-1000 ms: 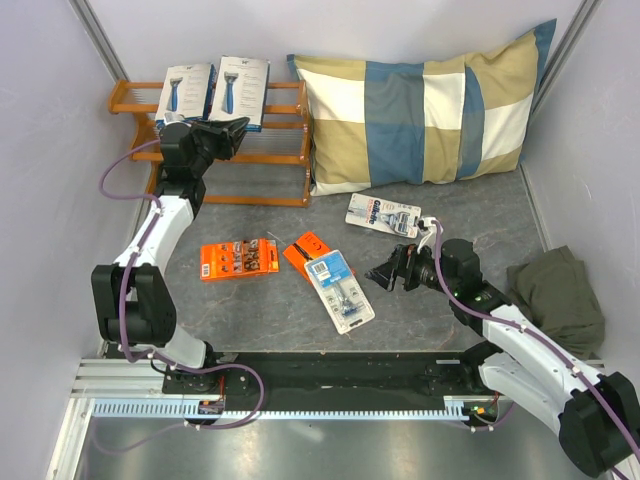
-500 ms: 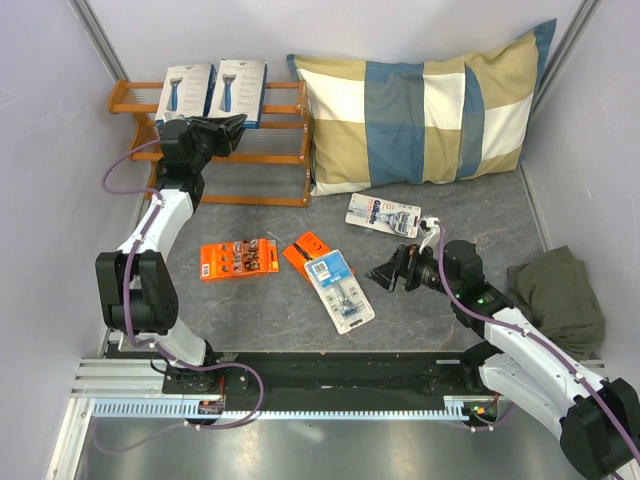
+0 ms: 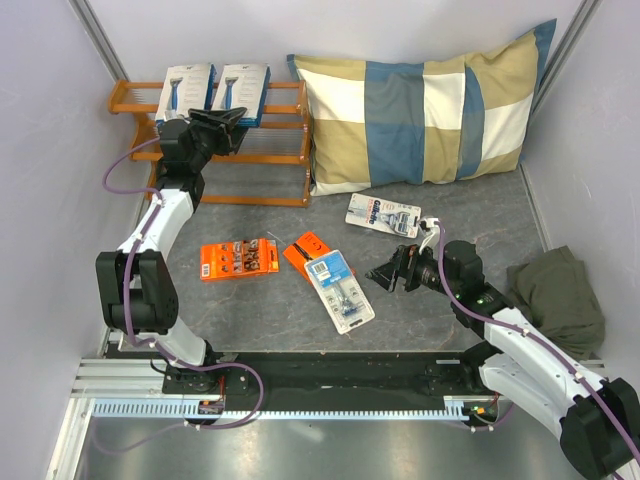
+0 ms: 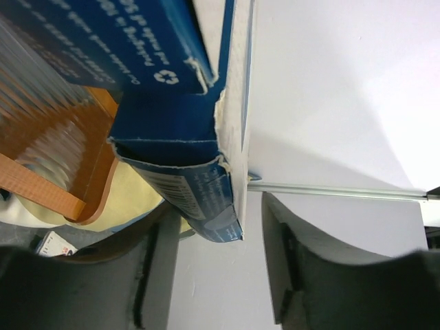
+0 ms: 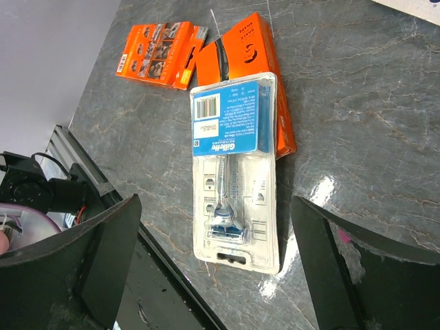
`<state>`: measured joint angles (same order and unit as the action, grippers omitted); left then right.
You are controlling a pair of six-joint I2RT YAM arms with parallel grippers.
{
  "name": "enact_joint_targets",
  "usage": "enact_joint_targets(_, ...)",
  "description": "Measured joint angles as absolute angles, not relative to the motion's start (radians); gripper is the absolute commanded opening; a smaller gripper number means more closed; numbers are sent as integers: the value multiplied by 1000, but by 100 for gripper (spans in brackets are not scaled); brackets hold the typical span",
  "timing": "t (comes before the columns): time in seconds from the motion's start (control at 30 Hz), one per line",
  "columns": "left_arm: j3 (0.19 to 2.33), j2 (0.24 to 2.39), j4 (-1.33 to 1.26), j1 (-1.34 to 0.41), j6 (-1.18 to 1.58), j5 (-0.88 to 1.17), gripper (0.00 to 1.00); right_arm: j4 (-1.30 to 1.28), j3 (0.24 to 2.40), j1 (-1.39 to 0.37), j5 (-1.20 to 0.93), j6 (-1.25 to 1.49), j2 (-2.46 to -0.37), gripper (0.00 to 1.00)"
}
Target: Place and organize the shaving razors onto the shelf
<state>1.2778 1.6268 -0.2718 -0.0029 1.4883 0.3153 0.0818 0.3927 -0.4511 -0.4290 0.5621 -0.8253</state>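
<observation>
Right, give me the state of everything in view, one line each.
left box: on shelf top
right box: on shelf top
shelf: upright, holding both boxes
left gripper: open, astride right box's edge
right gripper: open, empty, above table
near blister: flat, overlapping right orange pack
far blister: flat on table
left orange pack: flat on table
right orange pack: flat, partly covered
pillow: propped at the back
cloth: crumpled

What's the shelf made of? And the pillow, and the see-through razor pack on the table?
Shelf: looks like stained or painted wood, orange-brown and matte, with thin shiny rods, probably metal. Pillow: soft woven cloth, checked and a bit wrinkled. Razor pack: clear glossy plastic that glints in the light, over a blue card, probably paper.
</observation>
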Motion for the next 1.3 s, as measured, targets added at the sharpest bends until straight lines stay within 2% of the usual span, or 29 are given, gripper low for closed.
enact_joint_targets(0.17, 1278, 1627, -277, -3, 1488, 323, 78, 83, 393, -451, -429, 562, -826, 98)
enact_joint_targets(0.37, 1279, 1627, -289, -3, 1486, 347, 91, 91, 389, -451, -430, 562, -826, 98)
enact_joint_targets(0.8, 1224, 1523, -283, -3, 1420, 370, 95, 121, 380, -451, -441, 573, -835, 98)
enact_joint_targets(1.1, 1019, 1387, -305, -3, 1411, 433, 95, 128, 369, -451, -448, 580, -837, 98)
enact_joint_targets(1.3, 800, 1184, -315, -4, 1401, 467, 96, 134, 350, -451, -450, 583, -836, 98)
